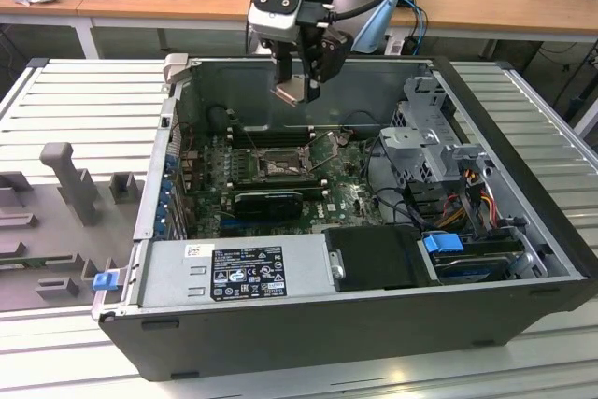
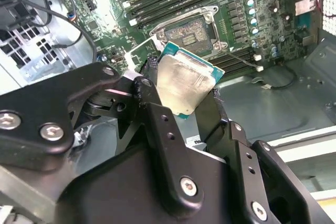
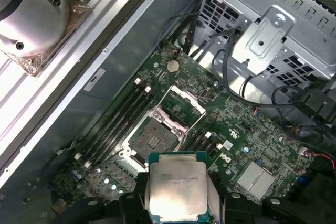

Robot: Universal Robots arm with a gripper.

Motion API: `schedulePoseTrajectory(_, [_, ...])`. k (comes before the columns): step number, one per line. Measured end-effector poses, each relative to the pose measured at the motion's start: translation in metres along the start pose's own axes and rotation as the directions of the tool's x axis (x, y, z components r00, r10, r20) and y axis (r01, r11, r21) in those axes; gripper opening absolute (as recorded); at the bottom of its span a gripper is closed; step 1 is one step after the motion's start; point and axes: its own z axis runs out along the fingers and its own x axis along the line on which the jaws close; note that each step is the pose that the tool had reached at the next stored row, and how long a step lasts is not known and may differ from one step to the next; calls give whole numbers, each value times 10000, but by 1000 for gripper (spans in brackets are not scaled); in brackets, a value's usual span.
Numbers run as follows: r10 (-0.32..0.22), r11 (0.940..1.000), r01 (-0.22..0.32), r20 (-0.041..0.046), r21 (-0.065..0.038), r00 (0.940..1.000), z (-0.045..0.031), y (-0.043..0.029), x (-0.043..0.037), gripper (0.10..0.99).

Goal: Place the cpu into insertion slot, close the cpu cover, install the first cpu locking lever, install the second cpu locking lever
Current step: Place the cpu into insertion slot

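I am on the first step, placing the chip (image 3: 177, 190). The hand (image 1: 297, 89) is closed on it, its black fingers (image 2: 144, 88) pinching two opposite edges, and it hangs above the open computer case (image 1: 327, 334) on the ribbed metal bench (image 1: 84, 91), well clear of the green board (image 3: 247, 129). The socket (image 3: 153, 139) lies bare below and ahead of the chip, beside the long black memory slots (image 3: 118, 114). The cover (image 3: 186, 94) stands swung up from it, so nothing is seated or closed yet. As I judge it, this step calls for bringing the chip square over the socket, level and in the right turn, with little room to err. The chip is a thin square tile, dull silvery metal on one face with a teal-green rim. The socket is a dark square with a bright steel edge, and the cover is a thin steel frame with a big square opening.
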Motion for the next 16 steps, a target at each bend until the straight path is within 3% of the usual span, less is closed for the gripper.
schedulePoseTrajectory(4, [551, 9985, -551, 49, -13, 9985, 12, -1, -1, 529])
schedulePoseTrajectory(9, [1242, 9923, -1241, 110, -31, 9922, 22, -2, -1, 529])
schedulePoseTrajectory(12, [1773, 9842, -1773, 156, -49, 9840, 29, -3, -1, 529])
schedulePoseTrajectory(16, [2798, 9601, -2797, 243, -91, 9598, 48, -4, -1, 529])
